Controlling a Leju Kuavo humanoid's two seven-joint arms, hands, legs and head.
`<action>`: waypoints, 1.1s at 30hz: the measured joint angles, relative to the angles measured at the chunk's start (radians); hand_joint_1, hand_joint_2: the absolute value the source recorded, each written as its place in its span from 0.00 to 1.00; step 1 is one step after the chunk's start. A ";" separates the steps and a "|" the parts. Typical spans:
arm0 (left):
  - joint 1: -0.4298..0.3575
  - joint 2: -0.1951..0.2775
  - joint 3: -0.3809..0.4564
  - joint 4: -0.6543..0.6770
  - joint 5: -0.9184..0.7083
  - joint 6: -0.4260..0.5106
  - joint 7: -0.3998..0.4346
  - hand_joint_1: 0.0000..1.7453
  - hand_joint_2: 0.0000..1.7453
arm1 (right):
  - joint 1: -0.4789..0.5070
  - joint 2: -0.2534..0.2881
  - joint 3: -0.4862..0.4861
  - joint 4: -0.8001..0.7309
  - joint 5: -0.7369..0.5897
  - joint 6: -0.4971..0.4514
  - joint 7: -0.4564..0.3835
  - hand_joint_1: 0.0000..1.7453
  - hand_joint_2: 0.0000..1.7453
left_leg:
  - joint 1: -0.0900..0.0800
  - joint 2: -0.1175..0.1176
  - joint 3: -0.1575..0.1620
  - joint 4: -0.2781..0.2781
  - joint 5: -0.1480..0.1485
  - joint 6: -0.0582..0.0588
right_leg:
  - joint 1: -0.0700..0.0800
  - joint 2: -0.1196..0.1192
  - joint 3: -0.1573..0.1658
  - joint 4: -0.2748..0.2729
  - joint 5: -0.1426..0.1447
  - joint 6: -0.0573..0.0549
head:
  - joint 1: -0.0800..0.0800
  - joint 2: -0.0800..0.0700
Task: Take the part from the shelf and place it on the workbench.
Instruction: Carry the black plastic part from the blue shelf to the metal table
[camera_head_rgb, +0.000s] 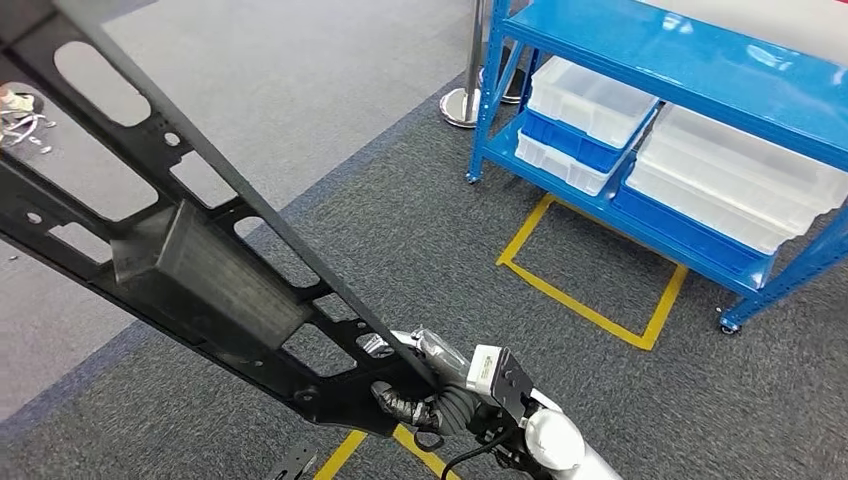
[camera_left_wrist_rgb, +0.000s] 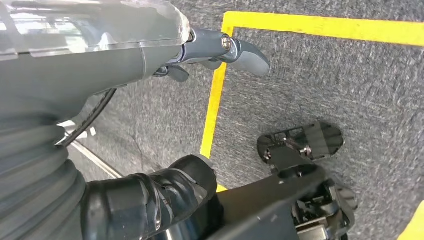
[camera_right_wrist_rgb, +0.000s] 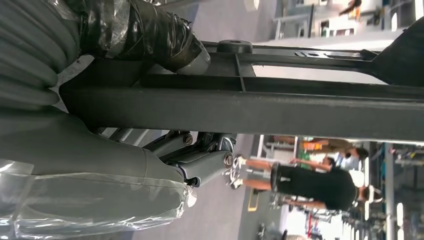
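Grey carpet (camera_head_rgb: 400, 210) covers the floor, darker in the middle and paler to the left, with yellow tape lines (camera_head_rgb: 590, 300) marking a rectangle in front of a blue metal shelf rack (camera_head_rgb: 690, 60) at the upper right. On the rack's lower tier sit four clear plastic bins (camera_head_rgb: 735, 175) that can be counted: two stacked on the left and two larger ones on the right, with blue trays under them. Two chrome posts with round bases stand just beside the rack's left leg. No brand, label or writing can be read on anything. One long black metal frame part with cut-out openings (camera_head_rgb: 200, 270) runs diagonally from the upper left down to the lower middle of the head view, carried in the air over the carpet and well apart from the rack. The right hand (camera_head_rgb: 420, 395) grips its lower end, dark fingers wrapped around the frame's bar; the right wrist view shows the same bar (camera_right_wrist_rgb: 250, 110) clasped close to the wrist cover, with people (camera_right_wrist_rgb: 320, 182) standing in the background. The left hand (camera_left_wrist_rgb: 220, 50) hangs over the carpet beside a yellow line, its fingers apart and holding nothing.
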 joint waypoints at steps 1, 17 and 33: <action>-0.001 0.000 0.000 0.000 0.000 0.000 0.000 0.00 1.00 | -0.002 0.000 0.000 0.000 0.000 0.000 0.000 1.00 1.00 | 0.000 -0.012 -0.003 0.006 -0.002 -0.004 | -0.001 0.019 0.029 -0.065 0.027 -0.002 | 0.000 0.000; -0.014 0.011 0.027 0.006 0.005 0.000 -0.002 0.00 1.00 | -0.052 0.033 0.000 0.037 -0.052 0.066 -0.007 1.00 1.00 | 0.001 0.116 -0.033 0.050 -0.011 -0.045 | 0.007 -0.095 0.078 -0.155 0.041 -0.034 | -0.005 0.000; -0.021 0.016 0.052 0.009 0.008 -0.001 0.014 0.00 1.00 | -0.095 0.048 0.001 0.091 -0.091 0.124 -0.009 1.00 1.00 | 0.003 -0.025 -0.011 0.003 0.007 -0.010 | -0.003 0.034 0.040 -0.108 0.048 -0.009 | -0.003 0.000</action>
